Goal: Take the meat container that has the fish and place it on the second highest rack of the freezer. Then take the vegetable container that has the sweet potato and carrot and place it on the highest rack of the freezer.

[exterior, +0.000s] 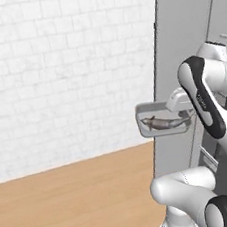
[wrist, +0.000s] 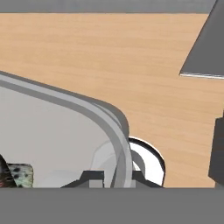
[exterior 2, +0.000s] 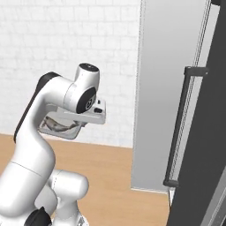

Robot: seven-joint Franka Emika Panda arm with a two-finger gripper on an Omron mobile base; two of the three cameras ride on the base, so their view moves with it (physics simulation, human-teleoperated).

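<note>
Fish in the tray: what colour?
Silvery-grey fish, darker along its back; clearest in the left base view.

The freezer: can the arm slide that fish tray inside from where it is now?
Probably not yet. The tool is shut on the meat container, held out in the air beside the freezer door, whose flat panel stands between them.

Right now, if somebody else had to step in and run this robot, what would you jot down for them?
Gripper: shut on the rim of the fish tray, carried in the air above the wooden floor.
Fish: lying in the tray.
Freezer: to the right, door swung open; its racks are partly in sight.
Done: tray picked up.
Left: set it on the second highest rack, then fetch the vegetable tray for the highest rack.
</note>
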